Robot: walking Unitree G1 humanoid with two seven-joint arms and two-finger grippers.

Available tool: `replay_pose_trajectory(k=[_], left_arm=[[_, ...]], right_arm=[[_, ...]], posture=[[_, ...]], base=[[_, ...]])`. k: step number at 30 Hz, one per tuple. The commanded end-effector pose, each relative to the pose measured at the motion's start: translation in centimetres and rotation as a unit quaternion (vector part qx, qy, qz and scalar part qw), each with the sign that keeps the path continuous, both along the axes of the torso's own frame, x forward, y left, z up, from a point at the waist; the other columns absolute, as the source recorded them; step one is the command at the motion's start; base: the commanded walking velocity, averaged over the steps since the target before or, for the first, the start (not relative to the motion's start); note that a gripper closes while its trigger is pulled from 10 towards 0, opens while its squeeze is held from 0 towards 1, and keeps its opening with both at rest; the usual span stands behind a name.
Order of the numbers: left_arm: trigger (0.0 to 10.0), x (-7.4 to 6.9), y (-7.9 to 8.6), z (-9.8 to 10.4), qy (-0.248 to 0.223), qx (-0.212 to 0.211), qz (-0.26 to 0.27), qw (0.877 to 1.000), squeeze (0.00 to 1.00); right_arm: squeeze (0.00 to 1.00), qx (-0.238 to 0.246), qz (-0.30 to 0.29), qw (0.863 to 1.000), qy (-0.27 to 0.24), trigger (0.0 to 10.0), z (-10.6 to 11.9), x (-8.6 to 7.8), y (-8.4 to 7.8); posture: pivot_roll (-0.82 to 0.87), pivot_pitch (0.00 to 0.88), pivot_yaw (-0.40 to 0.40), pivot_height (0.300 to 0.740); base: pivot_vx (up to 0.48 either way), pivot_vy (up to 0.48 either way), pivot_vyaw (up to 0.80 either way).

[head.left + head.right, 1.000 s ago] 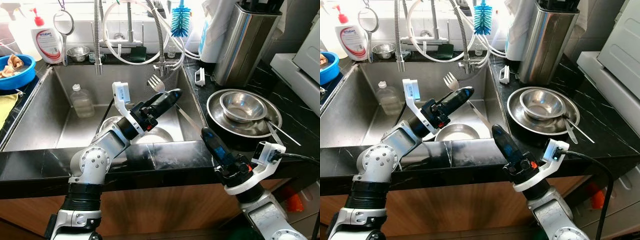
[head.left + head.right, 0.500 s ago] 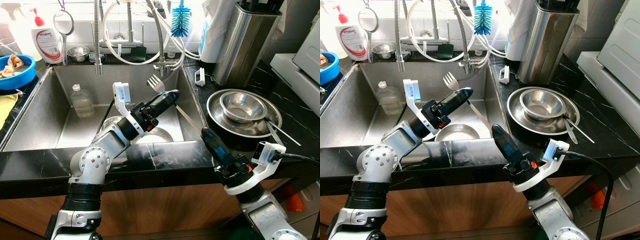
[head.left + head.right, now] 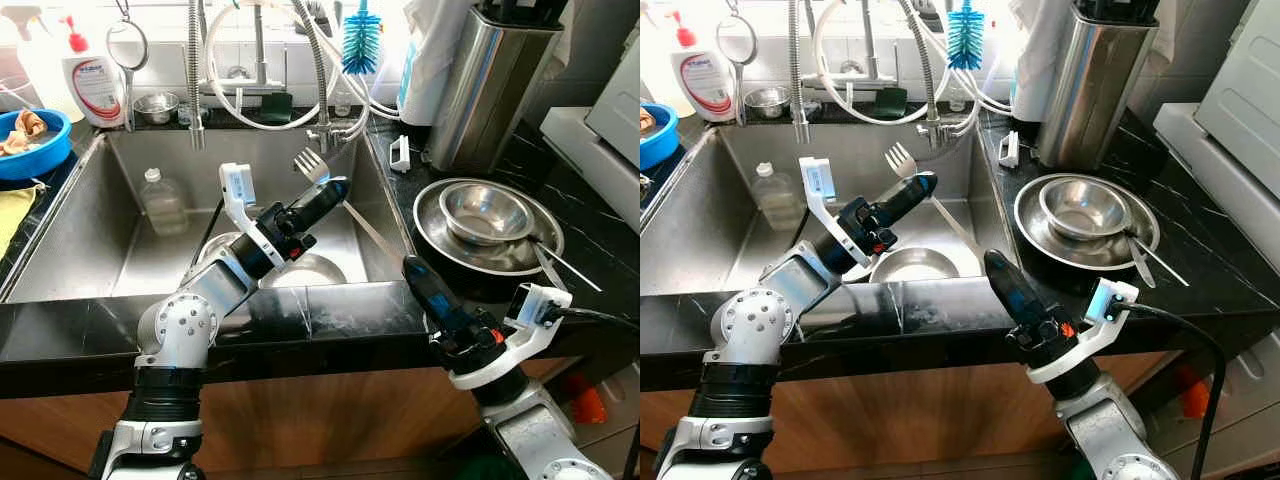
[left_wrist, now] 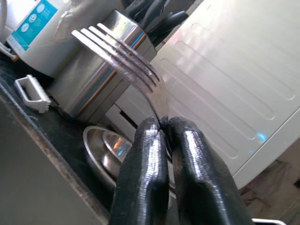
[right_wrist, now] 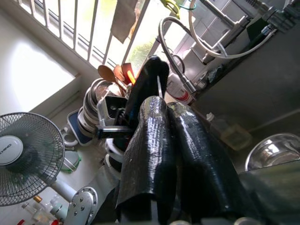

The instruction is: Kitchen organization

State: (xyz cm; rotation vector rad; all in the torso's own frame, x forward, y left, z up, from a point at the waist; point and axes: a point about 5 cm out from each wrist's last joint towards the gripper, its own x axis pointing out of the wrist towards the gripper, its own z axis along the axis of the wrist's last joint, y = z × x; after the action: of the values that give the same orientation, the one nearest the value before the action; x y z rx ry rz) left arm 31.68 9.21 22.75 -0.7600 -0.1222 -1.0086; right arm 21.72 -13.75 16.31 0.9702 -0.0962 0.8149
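Since the earlier frame my left hand (image 3: 330,190) has drawn back a little toward the robot, the fork (image 3: 311,164) staying where it was. Its fingers (image 4: 150,159) are pressed tight on the fork's neck, tines up, above the sink (image 3: 70,235). I think I should swing it slowly toward the steel bowls (image 3: 487,212) on the counter (image 3: 350,310), keeping the grip firm. The handle shows beyond the fingers. My right hand (image 3: 416,277) waits above the counter edge, fingers together, holding nothing.
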Motion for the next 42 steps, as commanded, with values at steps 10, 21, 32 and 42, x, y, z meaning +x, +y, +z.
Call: replay_pose_trajectory(k=[10, 21, 32, 42], left_arm=[[0.0, 0.4, 0.4, 0.3, 0.010, -0.018, 0.013, 1.000, 0.00], [0.0, 1.8, 1.9, 0.8, 0.031, -0.053, 0.085, 0.994, 0.00], [10.0, 4.3, 4.6, -0.2, 0.057, 0.015, 0.274, 0.960, 0.00], [10.0, 5.2, 6.4, -0.9, -0.045, 0.234, 0.413, 0.879, 0.00]], right_arm=[[1.00, -0.013, -0.025, 1.000, 0.006, 10.0, -0.2, 0.4, -0.4], [0.00, -0.048, -0.081, 0.995, 0.024, 10.0, -1.0, 1.1, -1.2], [0.00, -0.183, -0.263, 0.946, 0.054, 10.0, -0.6, 3.4, -3.5], [0.00, -0.249, -0.280, 0.927, -0.030, 10.0, 2.8, 3.6, -0.8]], posture=[[0.02, 0.043, -0.045, 0.740], [0.02, 0.043, -0.046, 0.740], [0.02, 0.037, -0.044, 0.740], [0.02, 0.018, -0.041, 0.740]], base=[[0.000, 0.000, 0.00], [0.000, 0.000, 0.00], [0.000, 0.000, 0.00], [0.000, 0.000, 0.00]])
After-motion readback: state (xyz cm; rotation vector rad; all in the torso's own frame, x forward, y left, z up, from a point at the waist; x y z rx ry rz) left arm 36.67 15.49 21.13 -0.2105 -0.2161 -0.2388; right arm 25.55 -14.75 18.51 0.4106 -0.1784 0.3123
